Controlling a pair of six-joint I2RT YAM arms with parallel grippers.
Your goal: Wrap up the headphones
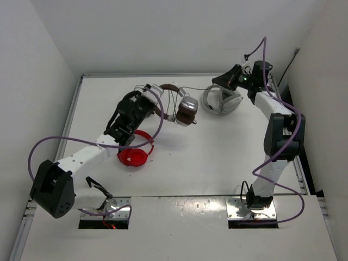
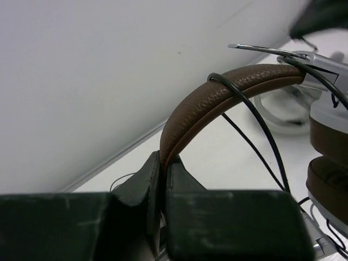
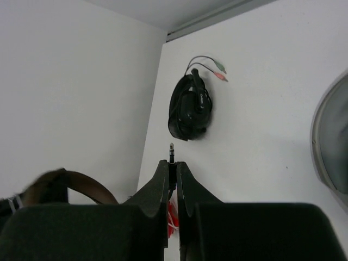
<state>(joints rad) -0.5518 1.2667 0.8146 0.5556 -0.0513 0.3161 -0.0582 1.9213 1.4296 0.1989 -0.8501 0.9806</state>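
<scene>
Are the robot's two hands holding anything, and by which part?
The left hand pinches the brown headphones by the headband; the right hand pinches the plug of their cable.

We find the headphones (image 1: 187, 107) at upper centre of the table (image 1: 217, 157), a second pair (image 1: 222, 100) just right, a third pair (image 1: 134, 157) lower left.

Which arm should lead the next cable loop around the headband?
Right. The right hand pinches the jack plug ending the cable, already looped once over the brown headband; the left hand is clamped on that headband, anchoring it.
</scene>
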